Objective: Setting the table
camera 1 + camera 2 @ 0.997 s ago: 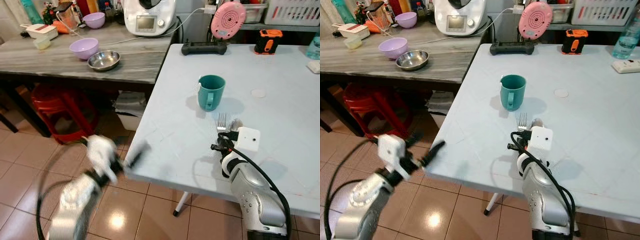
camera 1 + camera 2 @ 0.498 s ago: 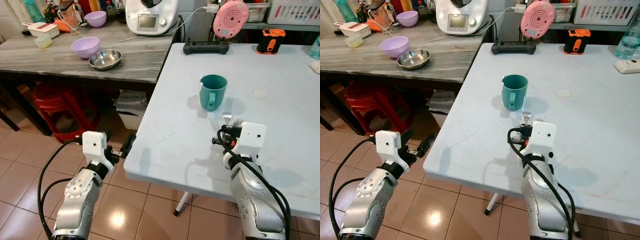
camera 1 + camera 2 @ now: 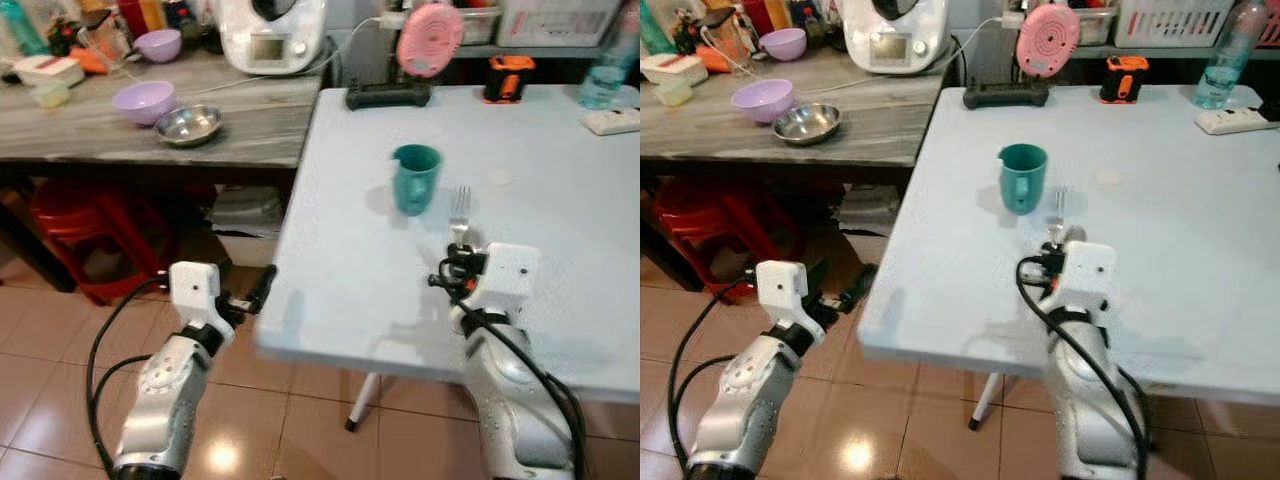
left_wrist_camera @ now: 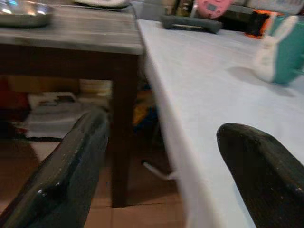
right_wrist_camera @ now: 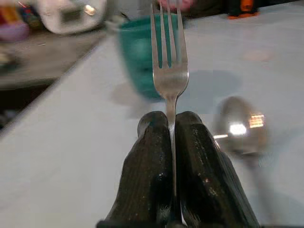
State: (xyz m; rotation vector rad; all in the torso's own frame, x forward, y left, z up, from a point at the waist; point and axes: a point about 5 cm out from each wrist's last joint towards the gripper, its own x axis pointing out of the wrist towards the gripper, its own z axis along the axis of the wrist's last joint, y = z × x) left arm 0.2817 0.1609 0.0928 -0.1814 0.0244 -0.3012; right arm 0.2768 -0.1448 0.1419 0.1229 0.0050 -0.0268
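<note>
A teal mug [image 3: 414, 178] stands upright on the white table [image 3: 560, 150]. My right gripper [image 3: 458, 262] is just in front of it, shut on the handle of a silver fork [image 5: 169, 61] whose tines point toward the mug. A spoon [image 5: 240, 126] lies on the table beside the gripper, apart from it. My left gripper [image 3: 262, 287] hangs open at the table's left edge, a little higher than the tabletop. Nothing sits between its fingers [image 4: 71, 166].
A grey side table to the left carries a purple bowl [image 3: 138, 97], a steel bowl [image 3: 187, 123] and a white appliance [image 3: 265, 35]. A red stool [image 3: 85, 235] sits under it. A black device [image 3: 388, 96], an orange tool [image 3: 506, 78], a bottle [image 3: 603, 70] and a power strip [image 3: 612, 120] line the white table's far edge.
My right gripper has lifted the fork off the table, leaving the spoon lying there. My left arm has swung across to the table edge and steadied. The whole view has shifted.
</note>
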